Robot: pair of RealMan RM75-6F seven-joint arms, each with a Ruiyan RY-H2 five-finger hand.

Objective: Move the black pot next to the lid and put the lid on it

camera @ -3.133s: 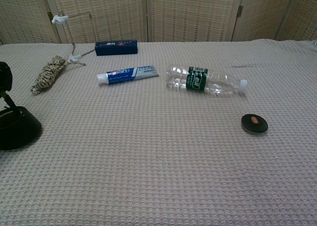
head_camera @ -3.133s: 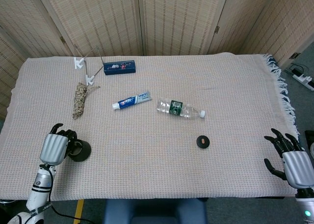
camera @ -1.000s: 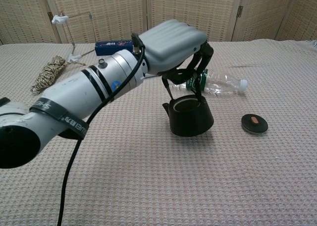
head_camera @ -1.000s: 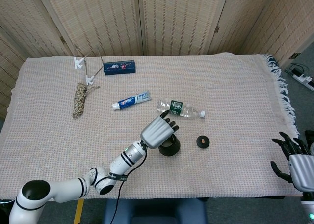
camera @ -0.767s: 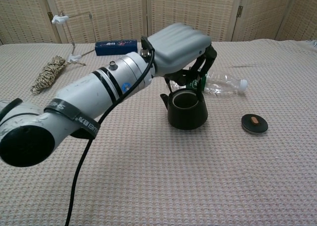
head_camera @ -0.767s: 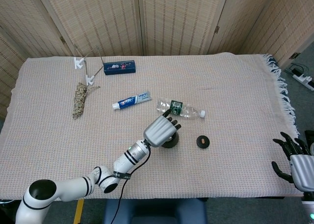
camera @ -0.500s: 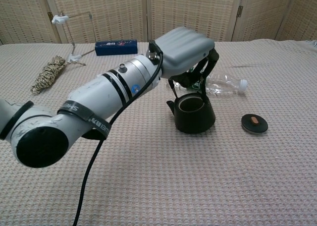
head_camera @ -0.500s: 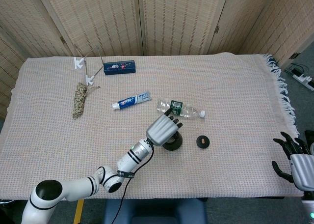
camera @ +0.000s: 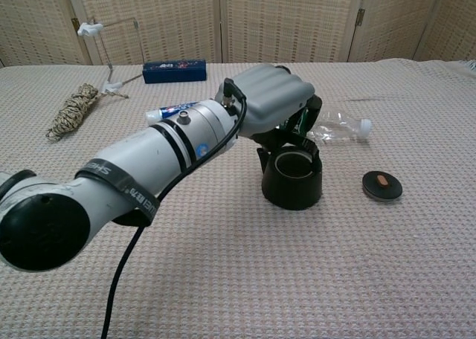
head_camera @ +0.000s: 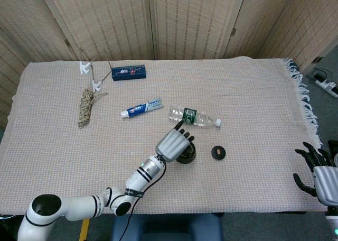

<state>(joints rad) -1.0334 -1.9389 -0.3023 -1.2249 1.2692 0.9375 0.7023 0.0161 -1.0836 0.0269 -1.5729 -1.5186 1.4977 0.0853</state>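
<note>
The left hand (camera: 269, 101) is reaching across the table and letting go of the black pot (camera: 292, 179), fingers opening at the handle side; the pot is sitting on the cloth (head_camera: 253, 103), near the lid (camera: 381, 185) but not touching it, probably so the lid can be lifted straight across; the lid is lying flat, apart from the bottle (camera: 335, 126) behind; the right hand (head_camera: 319, 175) is waiting at the table's edge, fingers spread and holding nothing, likely being kept free for the lid.

Left robot hand (camera: 269, 101) far forward, fingers opening; right robot hand (head_camera: 318, 171) raised, fingers apart.
</note>
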